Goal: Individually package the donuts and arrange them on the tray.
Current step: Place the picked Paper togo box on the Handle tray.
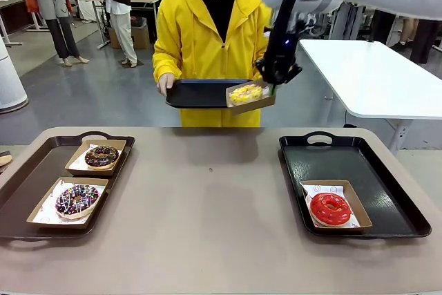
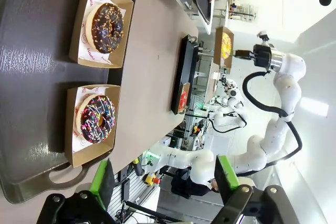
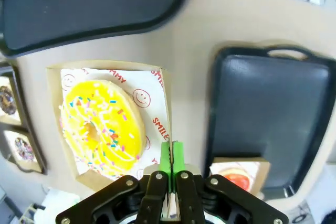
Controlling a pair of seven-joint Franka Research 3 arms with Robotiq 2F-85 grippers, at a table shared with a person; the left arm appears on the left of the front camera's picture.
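My right gripper [image 1: 273, 90] is shut on the edge of a cardboard box [image 3: 163, 98] that holds the yellow sprinkled donut [image 1: 246, 92] [image 3: 102, 127]. It holds the box in the air at the right end of a black tray [image 1: 200, 93] held by the person in yellow. The red donut [image 1: 330, 208] lies boxed on the right black tray [image 1: 359, 157]. On the brown left tray [image 1: 41, 164], the chocolate donut [image 1: 101, 155] [image 2: 107, 27] with tan bits and the sprinkled chocolate donut [image 1: 77, 199] [image 2: 97, 119] each sit in a box. My left gripper [image 2: 164, 182] is open above that tray.
The person stands at the far edge of the table, one hand [image 1: 166, 82] on the held tray. A white table [image 1: 373, 67] stands behind on the right. The tan tabletop [image 1: 207, 198] lies bare between the two trays.
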